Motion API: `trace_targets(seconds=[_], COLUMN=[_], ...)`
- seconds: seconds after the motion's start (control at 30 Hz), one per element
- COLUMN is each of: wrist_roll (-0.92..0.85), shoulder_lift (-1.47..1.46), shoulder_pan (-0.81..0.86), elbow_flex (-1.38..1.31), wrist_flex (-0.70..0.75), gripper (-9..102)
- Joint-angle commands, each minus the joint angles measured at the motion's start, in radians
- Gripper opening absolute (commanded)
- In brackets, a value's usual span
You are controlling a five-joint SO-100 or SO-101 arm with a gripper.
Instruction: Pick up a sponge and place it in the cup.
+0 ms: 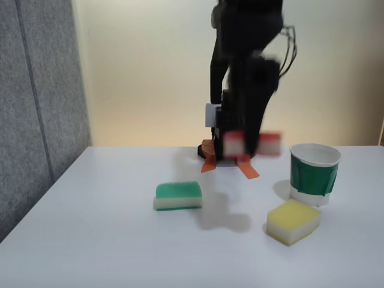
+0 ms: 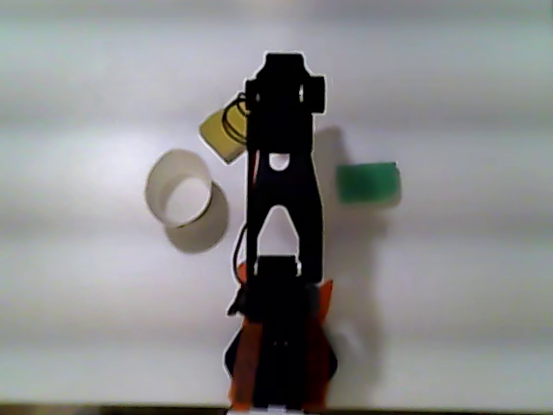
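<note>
While lifted off the table, sponge (image 1: 252,144) clamped in tool (image 1: 247,147), left of cup (image 1: 314,174).

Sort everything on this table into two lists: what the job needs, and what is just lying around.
Needed for the job:
- red-topped sponge, blurred, held off the table at the end effector
- green cup, upright with nothing inside

Just lying about:
- green-topped sponge, flat on the table
- yellow sponge, in front of the cup in the fixed view

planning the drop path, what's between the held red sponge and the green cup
Nothing: in the fixed view the sponge, gripped off the table by the claw, is separated from the cup by open air over bare table.
</note>
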Motion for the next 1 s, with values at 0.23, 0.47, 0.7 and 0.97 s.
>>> trace_targets(seconds=[0.23, 0.47, 0.7, 0.97], wrist_roll=[0.299, 0.236, 0.106, 0.043], shoulder_lift=[0.52, 0.641, 0.66, 0.584], shoulder_pan=[-0.371, -0.532, -0.546, -0.548], elbow_flex=[0.537, 0.713, 0.709, 0.623], wrist_flex=[-0.253, -0.275, -0.225, -0.287], gripper=[0, 0, 0, 18])
